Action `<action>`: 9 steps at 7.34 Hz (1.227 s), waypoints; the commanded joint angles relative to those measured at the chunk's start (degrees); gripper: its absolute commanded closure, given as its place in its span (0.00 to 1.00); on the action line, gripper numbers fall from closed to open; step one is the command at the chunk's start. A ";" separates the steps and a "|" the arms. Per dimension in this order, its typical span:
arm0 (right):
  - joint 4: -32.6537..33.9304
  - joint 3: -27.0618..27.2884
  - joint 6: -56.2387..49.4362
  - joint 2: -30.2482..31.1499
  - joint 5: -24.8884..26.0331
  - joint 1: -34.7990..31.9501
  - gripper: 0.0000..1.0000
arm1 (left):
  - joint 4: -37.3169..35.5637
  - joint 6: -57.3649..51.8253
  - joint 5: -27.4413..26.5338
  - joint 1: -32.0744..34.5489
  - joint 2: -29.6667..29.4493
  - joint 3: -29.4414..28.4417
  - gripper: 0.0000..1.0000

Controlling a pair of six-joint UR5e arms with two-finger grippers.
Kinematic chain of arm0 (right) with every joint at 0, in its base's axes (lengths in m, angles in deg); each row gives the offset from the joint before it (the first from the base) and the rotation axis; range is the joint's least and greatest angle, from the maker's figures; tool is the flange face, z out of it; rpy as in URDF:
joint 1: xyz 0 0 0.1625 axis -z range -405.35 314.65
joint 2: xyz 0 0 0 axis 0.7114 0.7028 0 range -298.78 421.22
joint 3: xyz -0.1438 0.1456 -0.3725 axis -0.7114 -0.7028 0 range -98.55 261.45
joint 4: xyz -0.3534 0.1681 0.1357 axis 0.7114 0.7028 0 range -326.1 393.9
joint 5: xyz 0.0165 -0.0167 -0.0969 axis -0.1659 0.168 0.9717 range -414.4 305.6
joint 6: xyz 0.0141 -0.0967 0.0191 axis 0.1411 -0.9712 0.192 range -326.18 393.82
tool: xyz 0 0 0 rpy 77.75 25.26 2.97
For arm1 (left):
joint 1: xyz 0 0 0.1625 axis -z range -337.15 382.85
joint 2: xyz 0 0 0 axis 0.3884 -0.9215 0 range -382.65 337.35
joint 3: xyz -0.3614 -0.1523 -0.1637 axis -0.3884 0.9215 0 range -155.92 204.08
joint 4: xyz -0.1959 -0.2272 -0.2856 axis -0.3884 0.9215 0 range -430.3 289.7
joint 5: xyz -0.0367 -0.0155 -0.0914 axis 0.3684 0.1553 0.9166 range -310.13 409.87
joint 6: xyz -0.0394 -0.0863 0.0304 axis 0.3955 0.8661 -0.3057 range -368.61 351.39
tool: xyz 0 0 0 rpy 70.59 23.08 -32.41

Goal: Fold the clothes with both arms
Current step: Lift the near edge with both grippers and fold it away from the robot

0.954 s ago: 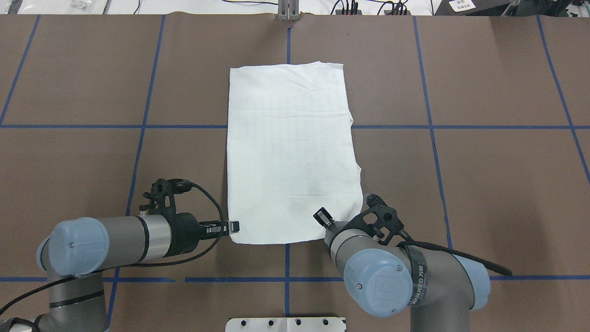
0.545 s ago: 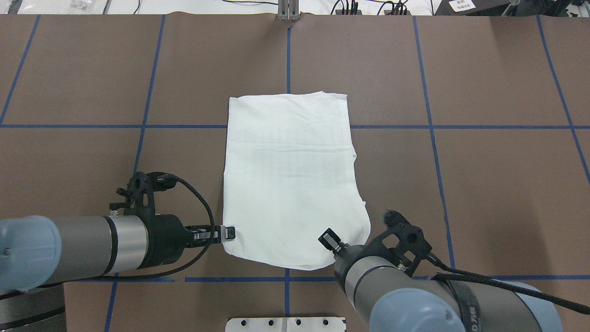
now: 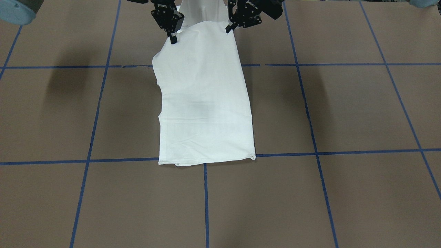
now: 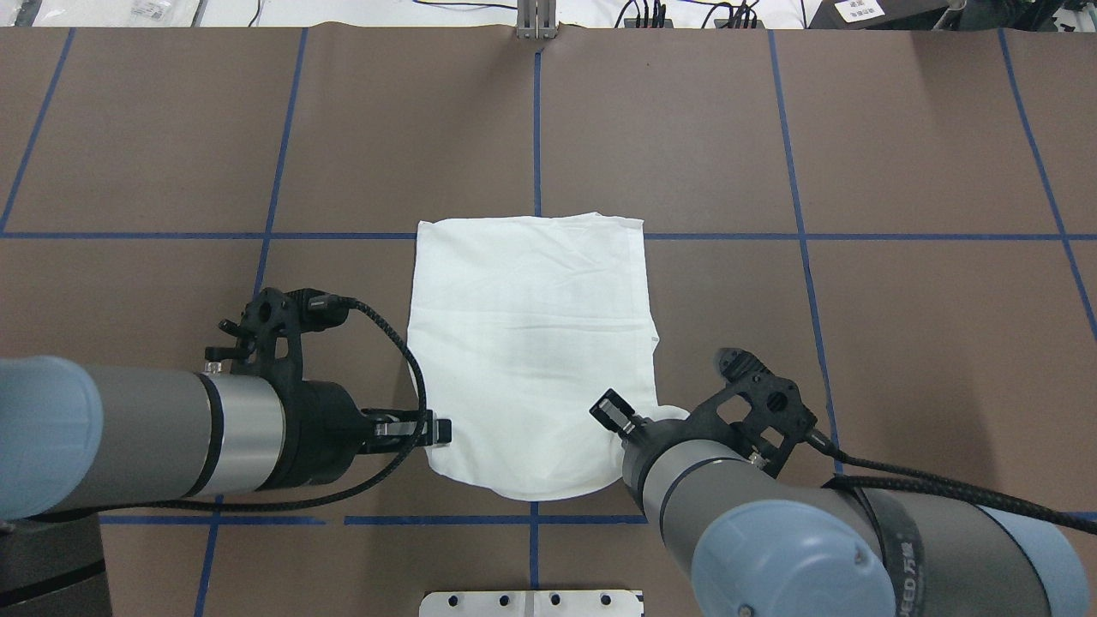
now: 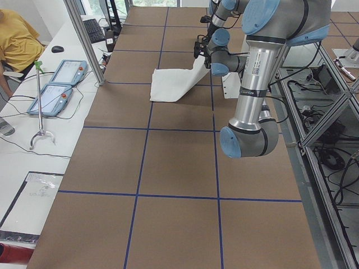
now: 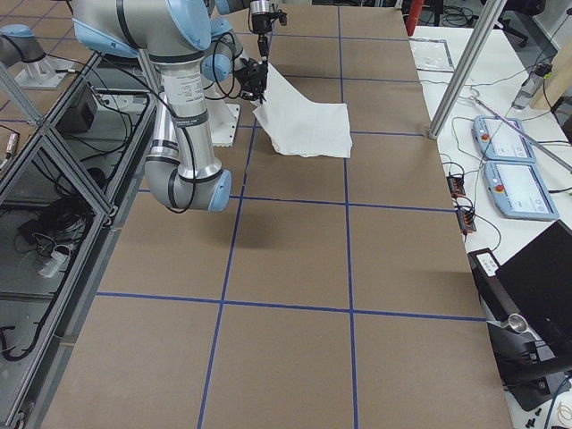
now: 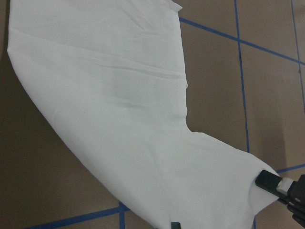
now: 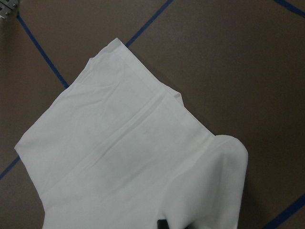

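The white T-shirt (image 4: 531,343) is folded into a long rectangle on the brown table (image 4: 900,343). Its near end is lifted and its far end lies flat. No print or collar shows. My left gripper (image 4: 433,431) is shut on the shirt's near-left corner. My right gripper (image 4: 621,426) is shut on the near-right corner. In the front view the shirt (image 3: 203,103) hangs from the left gripper (image 3: 228,28) and the right gripper (image 3: 172,38) at the top. The wrist views show the cloth (image 7: 119,119) (image 8: 128,157) sloping away to the table.
Blue tape lines (image 4: 536,128) mark a grid on the table. A white metal plate (image 4: 531,602) sits at the near edge. Two teach pendants (image 5: 56,84) and a person in yellow (image 5: 14,39) are beyond the far side.
Both arms have moved up with the shirt's near corners. The far edge has slid part of a grid square closer, and the near end has risen.
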 commanded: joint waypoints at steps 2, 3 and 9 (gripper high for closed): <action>-4.24 -8.88 -5.59 -4.48 -0.32 -6.50 1.00 | -2.69 -7.73 0.21 9.05 -4.01 -9.00 1.00; -7.57 -12.21 -6.65 -4.58 -0.32 -8.17 1.00 | -2.60 -9.32 0.21 11.34 -5.58 -13.03 1.00; -21.19 -35.41 -14.73 -11.87 -2.95 -16.44 1.00 | 6.95 -11.88 -0.49 15.76 -15.61 -39.48 1.00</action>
